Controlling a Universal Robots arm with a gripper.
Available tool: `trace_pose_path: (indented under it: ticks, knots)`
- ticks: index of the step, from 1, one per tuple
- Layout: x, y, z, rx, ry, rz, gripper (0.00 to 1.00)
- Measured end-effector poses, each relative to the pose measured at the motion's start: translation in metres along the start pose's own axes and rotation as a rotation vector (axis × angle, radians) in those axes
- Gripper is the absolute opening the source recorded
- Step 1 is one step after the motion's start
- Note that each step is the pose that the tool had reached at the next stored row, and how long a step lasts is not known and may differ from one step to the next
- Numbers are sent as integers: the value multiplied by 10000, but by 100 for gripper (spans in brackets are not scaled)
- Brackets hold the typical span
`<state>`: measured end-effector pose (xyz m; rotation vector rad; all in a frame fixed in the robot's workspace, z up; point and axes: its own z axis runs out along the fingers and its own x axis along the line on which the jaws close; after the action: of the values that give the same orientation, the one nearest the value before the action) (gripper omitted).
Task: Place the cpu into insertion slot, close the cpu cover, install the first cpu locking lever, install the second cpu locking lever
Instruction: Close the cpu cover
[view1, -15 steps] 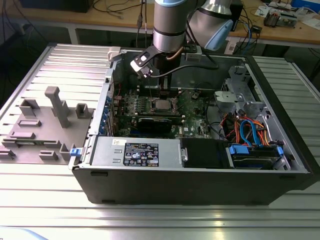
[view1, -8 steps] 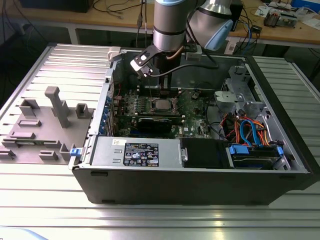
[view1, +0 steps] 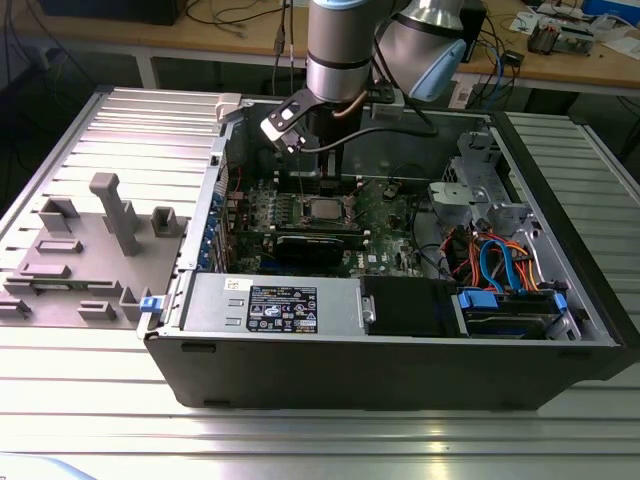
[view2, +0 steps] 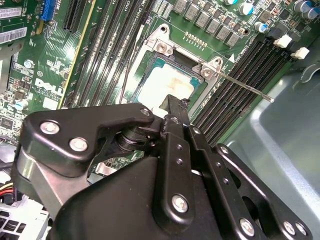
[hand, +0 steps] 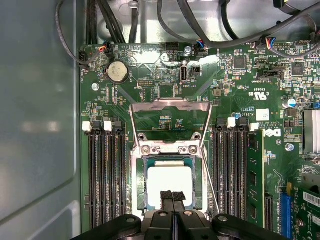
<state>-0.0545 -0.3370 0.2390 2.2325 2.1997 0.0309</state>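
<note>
The cpu (hand: 170, 184) lies flat in the insertion slot (hand: 141, 186), its pale metal top showing; in the exterior view the cpu (view1: 325, 210) sits mid-board. The cpu cover (hand: 170, 106) stands swung open behind the slot, green board visible through its cut-out. A thin locking lever (view2: 245, 88) sticks out from the slot's corner, and in the first wrist view the lever (hand: 213, 186) runs along the slot's side. My gripper (hand: 172, 197) hovers with fingers pressed together over the cpu's near edge, holding nothing. In the second wrist view the gripper (view2: 173, 106) covers part of the cpu (view2: 165, 82).
Black memory slots (hand: 105, 175) flank the socket on both sides. A long black card (view1: 320, 245) lies in front of the socket. Cables and drive bays (view1: 500, 265) fill the case on the exterior view's right. A grey fixture (view1: 90, 250) rests outside on the exterior view's left.
</note>
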Motion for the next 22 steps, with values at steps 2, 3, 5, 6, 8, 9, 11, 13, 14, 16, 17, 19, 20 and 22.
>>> trace_pose_path:
  ticks: [2,3,5,6,8,9,11,13,14,16,17,19,20,22]
  knots:
    - [0,0,-2,0,-1,0,11]
    - [0,0,-3,0,-2,0,11]
    - [0,0,-10,1,-2,1,11]
    - [0,0,-10,0,1,0,11]
    - [0,0,-18,1,-2,0,11]
    - [0,0,-20,1,-2,0,11]
    - [0,1,-32,1,-2,0,11]
    - [0,1,-43,0,-1,0,11]
    - [0,1,-46,0,0,1,11]
    - [0,1,-52,0,-1,0,11]
    - [1,1,-55,0,-1,0,11]
    - [0,1,-60,0,-1,0,11]
    - [1,1,-63,0,-1,0,11]
    - [1,1,-69,0,-1,0,11]
